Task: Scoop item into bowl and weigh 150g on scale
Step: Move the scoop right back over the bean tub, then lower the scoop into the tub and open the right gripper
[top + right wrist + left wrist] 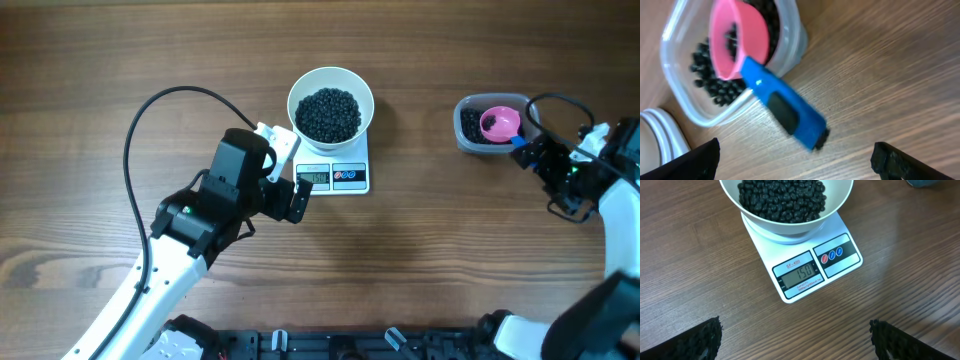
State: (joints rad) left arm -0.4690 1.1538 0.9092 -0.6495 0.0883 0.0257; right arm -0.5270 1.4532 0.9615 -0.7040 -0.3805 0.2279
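Bowl (296, 92) covers the scale (338, 176) top, display uncovered. Left gripper (795, 335) hangs at the scale's front-left, jaws wide. Bare table (420, 260) in front and right of the scale; tub (465, 125) with scoop (500, 123) far right.
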